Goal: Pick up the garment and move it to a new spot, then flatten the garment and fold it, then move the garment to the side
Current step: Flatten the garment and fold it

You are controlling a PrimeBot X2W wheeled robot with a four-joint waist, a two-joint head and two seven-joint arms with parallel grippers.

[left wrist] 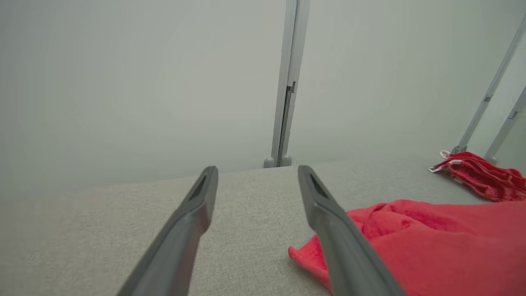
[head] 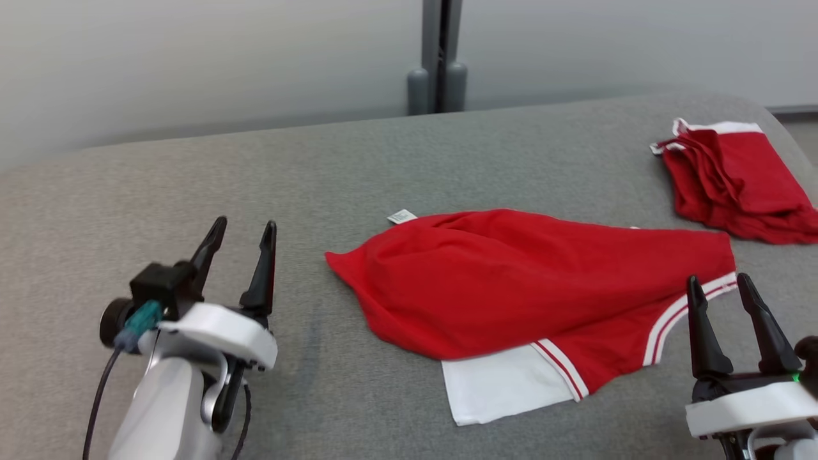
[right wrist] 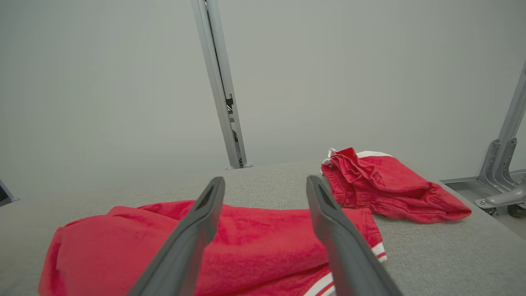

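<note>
Nearest, low in the head view: left gripper (head: 246, 223) at lower left, with a white wrist housing and a dark cable (head: 96, 409) trailing off it. Its jaws stand apart with nothing between them, over the bare grey fabric-covered table (head: 192, 172), well apart from the cloth. Right gripper (head: 717, 278) at lower right, jaws likewise spread and empty, tips just beside the striped hem at the cloth's right end; contact cannot be judged. Next out, the garment (head: 524, 281): red, lying rumpled across the middle of the table between the two grippers, closer to the right one. A white panel (head: 498, 390) juts from under its near edge, edged with red-and-white stripe trim. A small white label (head: 401, 217) pokes out at its far left edge. In the left wrist view, the left gripper (left wrist: 257, 168) points over open table and the garment (left wrist: 431, 242) lies off to the right, partly behind one finger. In the right wrist view, the right gripper (right wrist: 265, 179) looks straight across the garment (right wrist: 254, 242), which lies beneath and beyond the spread fingers. Farther back, a second red piece (head: 735, 179) with white trim, bunched in folds, sits near the table's far right corner, apart from the first. Beyond the table edge, a grey post (head: 438, 57) stands against a pale wall (head: 192, 57). A metal bracket (right wrist: 499, 164) shows at the right wrist view's right edge.
</note>
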